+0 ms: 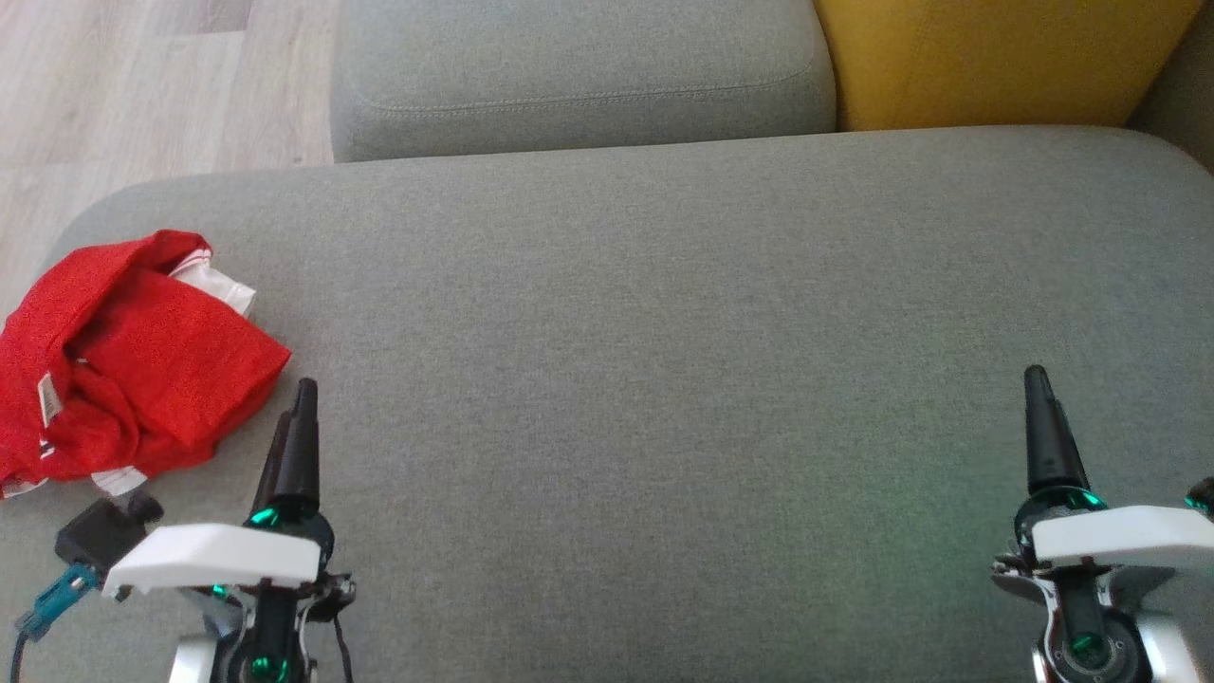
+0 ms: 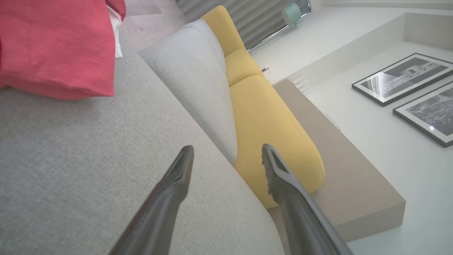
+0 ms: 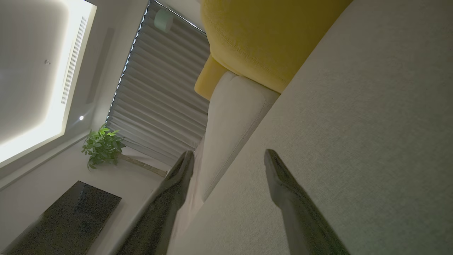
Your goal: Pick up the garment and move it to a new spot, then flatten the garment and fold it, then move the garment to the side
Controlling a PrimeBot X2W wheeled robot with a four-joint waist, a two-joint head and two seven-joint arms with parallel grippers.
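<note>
We see the red garment (image 1: pixel 133 351) crumpled on the grey sofa (image 1: pixel 664 332), just left of our spread, empty left pincer (image 2: pixel 227 148), while the right pincer (image 3: pixel 229 153) is spread too, well apart.

place: home living room | head view: grey sofa (image 1: pixel 664 332) at 12 o'clock, yellow cushion (image 1: pixel 986 57) 1 o'clock, wood floor (image 1: pixel 142 85) 11 o'clock | wrist views: framed prints (image 2: pixel 403 78), potted plant (image 3: pixel 102 145), curtain (image 3: pixel 159 88)

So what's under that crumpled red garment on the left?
The red garment lies bunched on the grey sofa seat, which shows beside it. White trim pokes out at its edges. Whether anything else sits beneath the pile is hidden by the cloth.
</note>
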